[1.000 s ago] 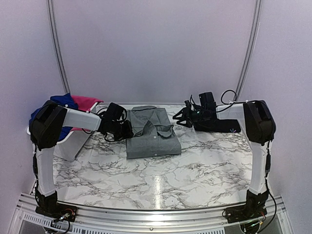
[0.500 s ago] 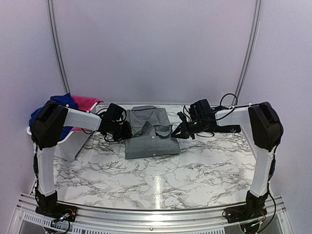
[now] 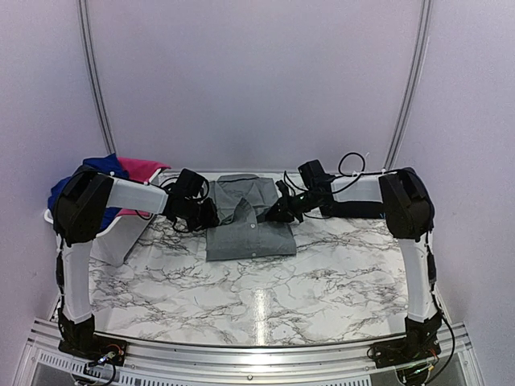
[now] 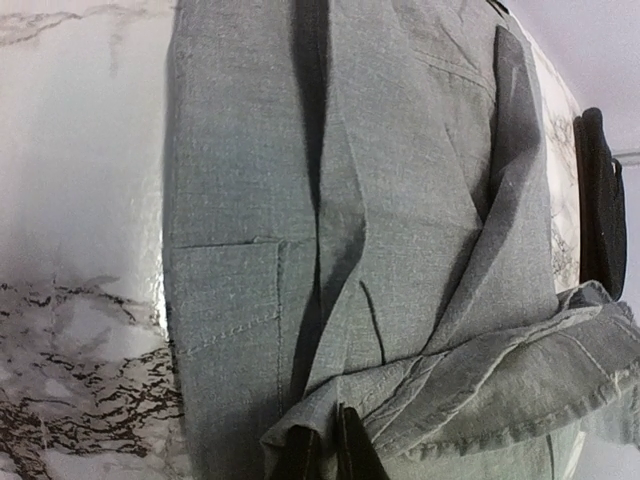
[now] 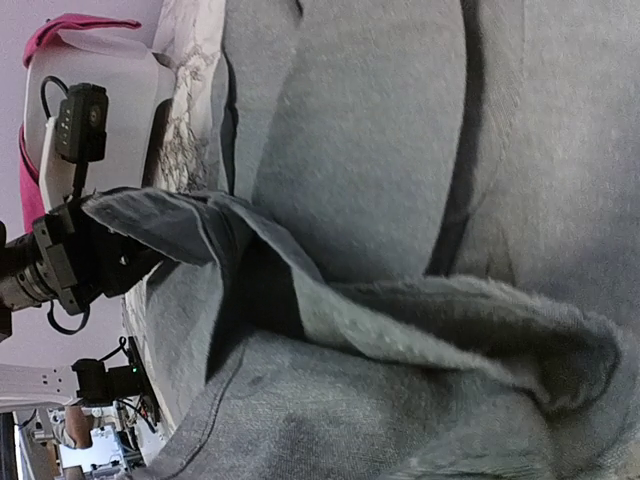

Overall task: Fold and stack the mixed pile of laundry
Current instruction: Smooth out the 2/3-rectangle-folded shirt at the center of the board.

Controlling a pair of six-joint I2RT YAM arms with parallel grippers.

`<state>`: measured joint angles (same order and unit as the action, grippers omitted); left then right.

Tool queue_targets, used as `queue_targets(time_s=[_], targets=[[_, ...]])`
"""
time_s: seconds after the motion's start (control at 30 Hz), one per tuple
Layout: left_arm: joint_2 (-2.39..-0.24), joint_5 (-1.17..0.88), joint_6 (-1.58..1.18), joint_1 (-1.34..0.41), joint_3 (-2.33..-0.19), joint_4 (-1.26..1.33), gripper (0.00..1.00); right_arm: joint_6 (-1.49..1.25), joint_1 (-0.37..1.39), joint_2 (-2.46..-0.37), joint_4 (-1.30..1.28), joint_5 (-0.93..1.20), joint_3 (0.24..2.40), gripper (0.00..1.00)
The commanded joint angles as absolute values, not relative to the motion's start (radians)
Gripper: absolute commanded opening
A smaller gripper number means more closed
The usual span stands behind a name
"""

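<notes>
the grey collared shirt (image 3: pixel 245 229) lies mid-bench (image 3: pixel 322 273). the left gripper (image 3: pixel 211 215) is pinched on one end of a raised fold, and the right gripper (image 3: pixel 279 213) looks clamped on the other. best to carry both ends over together, level and taut, so the edges land square.

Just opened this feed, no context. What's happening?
Both arms are on the grey shirt, which lies on the table. The left gripper pinches a raised flap at the shirt's left edge. The right gripper is at the flap's other end and seems to grip it too, though cloth hides its fingers. The blue and pink pieces sit in the basket on the left, not yet folded.
</notes>
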<state>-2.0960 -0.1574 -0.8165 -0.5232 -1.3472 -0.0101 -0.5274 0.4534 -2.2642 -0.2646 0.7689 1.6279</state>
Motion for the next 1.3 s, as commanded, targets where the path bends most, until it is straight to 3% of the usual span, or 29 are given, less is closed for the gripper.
queue_targets(time_s=[0.0, 0.1, 0.23, 0.33, 0.43, 0.67, 1.27], targets=[[-2.112, -0.164, -0.798, -0.509, -1.385, -0.037, 0.16, -0.545, 0.453, -2.309, -0.264, 0.771, 1.712, 0.09], [-2.094, -0.158, -0.796, -0.492, -1.388, -0.039, 0.34, -0.562, 0.451, -2.343, -0.24, 0.784, 1.715, 0.11], [-2.002, -0.134, -0.778, -0.452, -1.374, -0.036, 0.66, -0.583, 0.451, -2.378, -0.205, 0.786, 1.713, 0.16], [-1.915, -0.15, -0.719, -0.448, -1.356, -0.036, 0.83, -0.585, 0.443, -2.38, -0.2, 0.778, 1.701, 0.28], [-1.859, -0.205, -0.693, -0.455, -1.306, -0.036, 0.96, -0.6, 0.436, -2.35, -0.165, 0.8, 1.679, 0.31], [-1.792, -0.225, -0.699, -0.484, -1.188, -0.01, 0.99, -0.656, 0.437, -2.315, -0.091, 0.865, 1.691, 0.25], [-1.766, -0.221, -0.607, -0.505, -1.297, -0.009, 0.99, -0.794, 0.461, -2.478, -0.013, 0.953, 1.83, 0.17]])
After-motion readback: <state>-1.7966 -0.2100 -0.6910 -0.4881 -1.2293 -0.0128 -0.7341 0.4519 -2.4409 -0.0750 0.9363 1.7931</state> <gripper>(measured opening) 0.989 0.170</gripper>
